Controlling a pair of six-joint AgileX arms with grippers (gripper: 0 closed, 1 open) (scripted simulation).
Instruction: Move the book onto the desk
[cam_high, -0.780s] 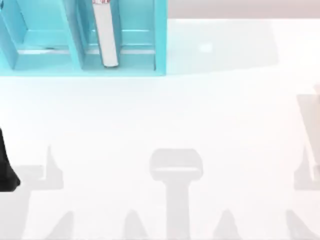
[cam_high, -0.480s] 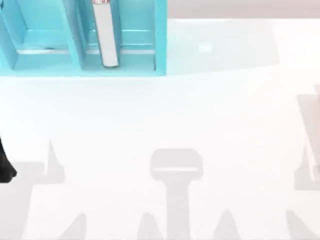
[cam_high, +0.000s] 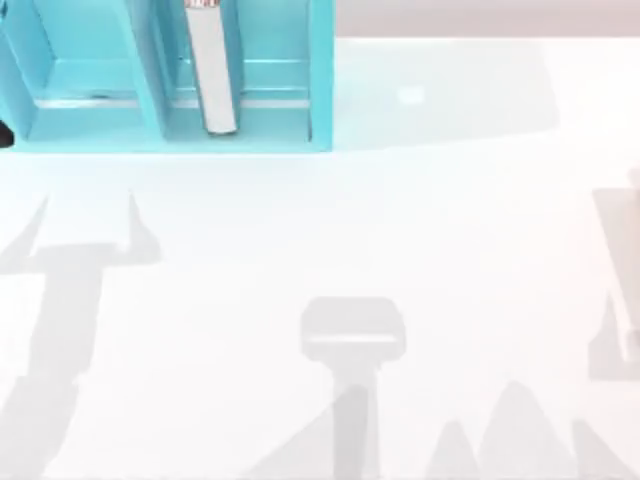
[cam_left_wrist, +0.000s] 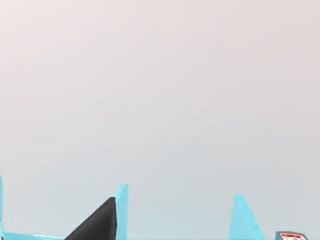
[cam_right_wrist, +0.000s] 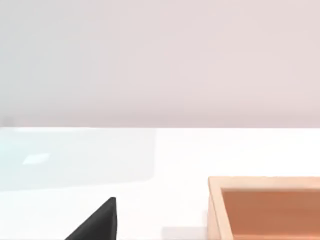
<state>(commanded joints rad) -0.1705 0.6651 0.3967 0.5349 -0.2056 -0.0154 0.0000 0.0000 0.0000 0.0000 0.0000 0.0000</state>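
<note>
The book (cam_high: 211, 70) stands upright in the right compartment of a teal shelf unit (cam_high: 320, 80) at the far left of the white desk (cam_high: 400, 230). Its pale spine faces up toward the camera. In the left wrist view its red-rimmed top (cam_left_wrist: 292, 235) peeks in beside the shelf's teal dividers (cam_left_wrist: 242, 220). A black bit of my left gripper (cam_high: 3, 135) shows at the table's left edge, level with the shelf's front; it also appears in its own wrist view (cam_left_wrist: 97, 225). My right gripper (cam_right_wrist: 95, 222) hovers over the desk in the right wrist view.
An open wooden box (cam_right_wrist: 265, 207) sits on the desk (cam_right_wrist: 200, 155) near my right gripper. Grey shadows of the arms (cam_high: 355, 340) fall across the near part of the desk. The shelf's left compartment (cam_high: 90, 70) holds nothing.
My left arm has moved from the near left edge of the table toward the shelf, and its shadow has shifted the same way. The book and right arm are still.
</note>
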